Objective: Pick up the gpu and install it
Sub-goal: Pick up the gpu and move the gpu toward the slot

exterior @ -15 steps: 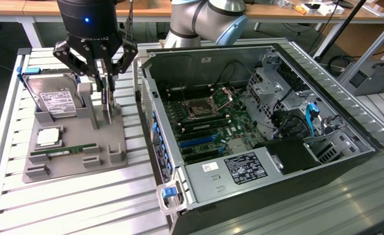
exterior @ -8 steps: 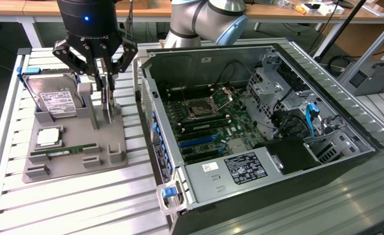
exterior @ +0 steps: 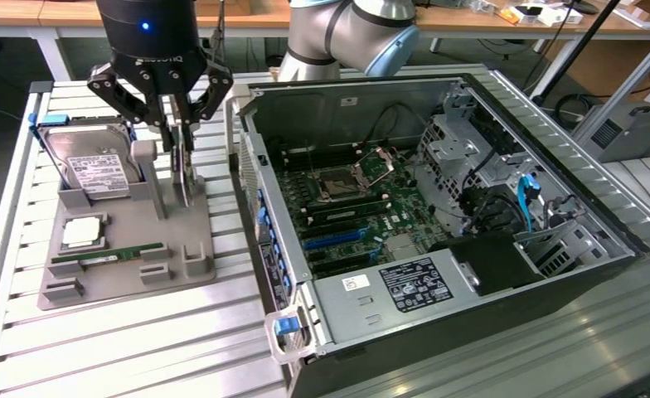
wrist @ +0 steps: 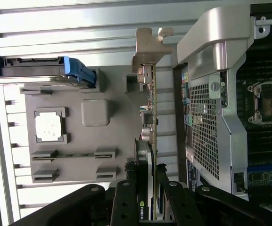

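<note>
The arm is built of silver-grey tubular segments, with a rounded light-blue cap on one joint. The hand has a glossy black cylindrical body with a small glowing blue light and pale grey lettering near its lower rim. Below it, two black finger linkages branch out, jointed by pins. In the wrist view, the hand shows matte black links dotted with round silvery screw heads.

You can read ROBOTIQ, upright, on gripper body | NVIDIA logo on gpu | white labels on hard drive and computer case: illegible
</note>
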Robot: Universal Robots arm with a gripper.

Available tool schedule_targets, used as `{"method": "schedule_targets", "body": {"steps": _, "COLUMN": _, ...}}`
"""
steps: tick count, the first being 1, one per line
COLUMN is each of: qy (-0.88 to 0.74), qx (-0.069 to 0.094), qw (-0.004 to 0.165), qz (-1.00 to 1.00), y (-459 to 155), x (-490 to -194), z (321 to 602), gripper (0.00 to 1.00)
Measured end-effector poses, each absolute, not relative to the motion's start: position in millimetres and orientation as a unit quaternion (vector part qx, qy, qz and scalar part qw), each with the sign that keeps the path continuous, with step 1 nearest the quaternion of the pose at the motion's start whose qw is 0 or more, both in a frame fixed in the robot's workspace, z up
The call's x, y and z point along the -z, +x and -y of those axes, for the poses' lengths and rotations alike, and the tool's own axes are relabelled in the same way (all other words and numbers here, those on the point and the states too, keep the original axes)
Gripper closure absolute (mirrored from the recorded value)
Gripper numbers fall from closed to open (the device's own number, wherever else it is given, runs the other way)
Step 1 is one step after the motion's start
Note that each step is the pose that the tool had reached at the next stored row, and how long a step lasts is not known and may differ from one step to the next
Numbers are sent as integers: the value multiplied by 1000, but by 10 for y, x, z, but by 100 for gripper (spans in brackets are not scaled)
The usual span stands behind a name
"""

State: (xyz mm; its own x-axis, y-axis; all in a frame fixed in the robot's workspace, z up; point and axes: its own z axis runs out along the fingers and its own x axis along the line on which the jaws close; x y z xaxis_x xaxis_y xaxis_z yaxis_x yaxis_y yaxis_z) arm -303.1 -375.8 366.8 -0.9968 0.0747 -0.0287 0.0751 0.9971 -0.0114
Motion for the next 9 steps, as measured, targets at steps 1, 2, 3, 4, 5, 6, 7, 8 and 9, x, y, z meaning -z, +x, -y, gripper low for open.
{"method": "schedule_targets", "body": {"steps": 1, "qy": 37, "qx": 6, "qw": 14, "qz": -999, "y": -3031, "x": -3672, "z": 3758, "gripper": 73}}
{"method": "schedule_targets", "body": {"steps": 2, "qy": 37, "qx": 6, "qw": 14, "qz": -999, "y": -3031, "x": -3676, "z": 3758, "gripper": 73}}
{"method": "schedule_targets", "body": {"steps": 3, "qy": 37, "qx": 6, "qw": 14, "qz": -999, "y": -3031, "x": -3681, "z": 3758, "gripper": 73}}
{"method": "schedule_targets", "body": {"steps": 4, "qy": 37, "qx": 6, "qw": 14, "qz": -999, "y": -3031, "x": -3686, "z": 3758, "gripper": 73}}
{"method": "schedule_targets", "body": {"steps": 5, "qy": 37, "qx": 6, "qw": 14, "qz": -999, "y": -3031, "x": -3689, "z": 3758, "gripper": 73}}
{"method": "schedule_targets", "body": {"steps": 6, "qy": 38, "qx": 6, "qw": 14, "qz": -999, "y": -3031, "x": -3693, "z": 3758, "gripper": 73}}
{"method": "schedule_targets", "body": {"steps": 7, "qy": 37, "qx": 6, "qw": 14, "qz": -999, "y": -3031, "x": -3697, "z": 3758, "gripper": 73}}
{"method": "schedule_targets", "body": {"steps": 8, "qy": 37, "qx": 6, "qw": 14, "qz": -999, "y": -3031, "x": -3700, "z": 3758, "gripper": 73}}
{"method": "schedule_targets", "body": {"steps": 9, "qy": 37, "qx": 6, "qw": 14, "qz": -999, "y": -3031, "x": -3704, "z": 3758, "gripper": 73}}
